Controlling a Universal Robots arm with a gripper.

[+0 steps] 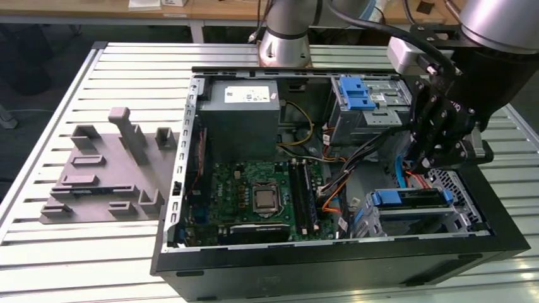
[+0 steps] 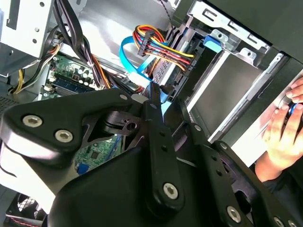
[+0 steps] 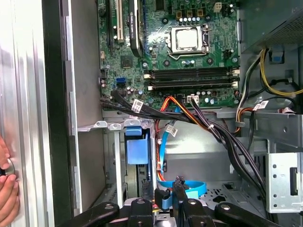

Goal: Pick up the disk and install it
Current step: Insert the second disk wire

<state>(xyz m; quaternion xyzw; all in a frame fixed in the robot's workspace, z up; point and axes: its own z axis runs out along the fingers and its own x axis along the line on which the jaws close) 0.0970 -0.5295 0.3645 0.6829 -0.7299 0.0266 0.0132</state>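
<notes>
The gripper (image 1: pixel 418 169) hangs inside the open computer case (image 1: pixel 337 268), at the exterior view's right, above the blue data cable (image 3: pixel 189 188). It is partly open; whether it holds anything cannot be told. The disk (image 1: pixel 421 197) sits in the near drive cage, just nearer than the gripper and apart from it, with its blue tab (image 3: pixel 136 151) facing the motherboard (image 1: pixel 261 196).

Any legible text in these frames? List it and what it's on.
Only "DELL", on the motherboard, is legible.
Power supply white sticker: print too small.
Cable tags: too small.
Other motherboard markings: blurred.
Papers on the far bench: unreadable.
</notes>
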